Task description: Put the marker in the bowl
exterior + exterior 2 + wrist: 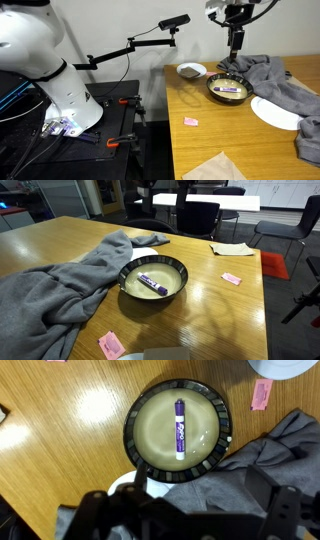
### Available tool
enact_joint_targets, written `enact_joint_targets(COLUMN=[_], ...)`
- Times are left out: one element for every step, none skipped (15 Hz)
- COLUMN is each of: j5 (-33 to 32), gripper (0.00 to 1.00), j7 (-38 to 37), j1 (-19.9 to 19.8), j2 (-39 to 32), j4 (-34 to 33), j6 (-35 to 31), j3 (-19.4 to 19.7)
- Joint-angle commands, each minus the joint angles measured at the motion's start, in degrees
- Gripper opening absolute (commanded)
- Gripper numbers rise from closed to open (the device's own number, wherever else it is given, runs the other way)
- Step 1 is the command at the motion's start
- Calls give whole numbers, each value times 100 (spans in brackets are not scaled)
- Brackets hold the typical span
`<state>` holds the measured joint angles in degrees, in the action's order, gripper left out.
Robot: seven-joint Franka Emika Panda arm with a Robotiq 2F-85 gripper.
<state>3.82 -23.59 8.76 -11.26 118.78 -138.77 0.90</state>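
Observation:
The marker [180, 432], white with dark purplish ends, lies flat inside the bowl [133, 430], which is dark outside and cream inside. Both exterior views also show the marker [230, 90] [152, 283] in the bowl [228, 98] [153, 293]. My gripper [236, 40] hangs well above the bowl. In the wrist view its fingers [200, 482] are spread apart and empty, over the cloth beside the bowl. My gripper is partly in view at the top edge in the exterior view from across the table.
A grey cloth [275, 75] [60, 285] [250, 470] lies against the bowl. A white plate [275, 112] sits partly under it. A small white bowl [191, 70], pink slips [191, 121] [231, 278] [263, 395] and a tan napkin [215, 168] are on the wooden table.

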Motion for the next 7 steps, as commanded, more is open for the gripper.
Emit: enact_joint_targets(j5=[210, 245, 47, 71, 88, 95, 96], gripper=[100, 100, 100, 100, 100, 100, 100], j7=[208, 227, -1, 15, 53, 70, 70], j1=[-202, -230, -193, -211, -224, -232, -235], j2=[599, 656, 358, 434, 482, 502, 504], j4=[510, 566, 265, 331, 379, 404, 410], j6=[-12, -31, 18, 17, 17, 16, 16], j3=[-133, -146, -136, -141, -144, -145, -146])
